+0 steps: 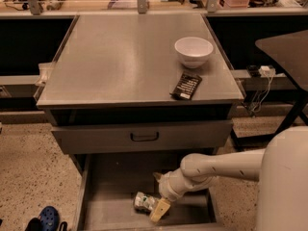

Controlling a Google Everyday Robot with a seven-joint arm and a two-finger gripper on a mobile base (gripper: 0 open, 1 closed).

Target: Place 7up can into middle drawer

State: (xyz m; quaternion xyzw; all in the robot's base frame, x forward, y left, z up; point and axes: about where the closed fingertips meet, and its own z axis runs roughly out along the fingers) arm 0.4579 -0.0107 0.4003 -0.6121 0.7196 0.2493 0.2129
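Observation:
The 7up can (pixel 144 201), pale with green markings, lies on its side on the floor of the middle drawer (pixel 110 211), which is pulled out below the cabinet. My gripper (pixel 158 194) reaches into the drawer from the right, at the can's right end. Its fingers stand apart: one yellowish fingertip (pixel 160 210) rests beside the can and the other shows above it. The can rests on the drawer floor, not lifted.
A shut drawer front with a dark loop handle (pixel 144 136) sits above the open drawer. On the cabinet top are a white bowl (pixel 193 51) and a flat black snack packet (pixel 186 85). A blue shoe (pixel 48 218) lies on the floor at the left. A dark table (pixel 286 49) stands at the right.

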